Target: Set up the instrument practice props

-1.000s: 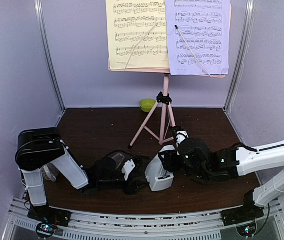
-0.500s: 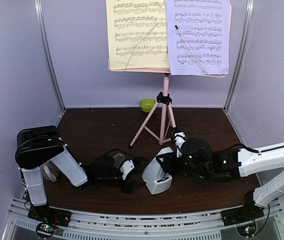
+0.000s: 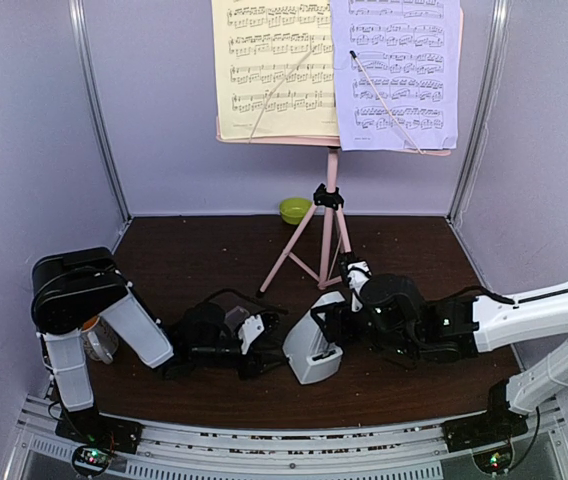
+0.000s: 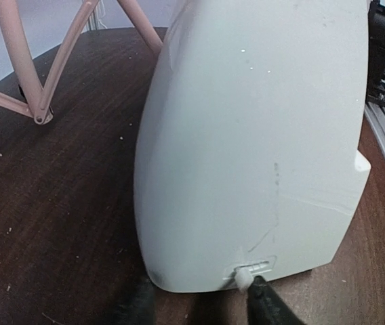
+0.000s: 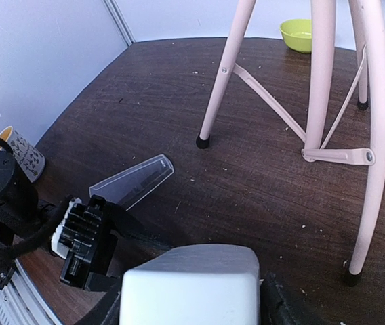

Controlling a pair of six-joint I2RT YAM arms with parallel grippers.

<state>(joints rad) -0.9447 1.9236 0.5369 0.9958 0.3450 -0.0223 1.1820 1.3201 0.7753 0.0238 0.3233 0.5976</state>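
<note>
- Pale-grey metronome (image 3: 314, 347) is clamped between the right jaws, down on the dark surface (image 3: 194, 260).
- Left jaws are held apart right at the metronome's base, nothing gripped.
- Clear cover (image 5: 133, 179) is seen lying beside the left jaws.
- Pink music stand (image 3: 329, 215) is stood beyond both.

Pink tripod music stand (image 3: 330, 200) upright at table's back centre, 3 legs splayed. 2 printed sheets side by side on its desk: yellow music sheet (image 3: 272, 65) left, lavender music sheet (image 3: 396, 70) right. Pale-grey pyramid metronome (image 3: 314, 340) tilted near table front, uncovered. Clear cover (image 5: 131, 181) lying on side, left of it.
</note>
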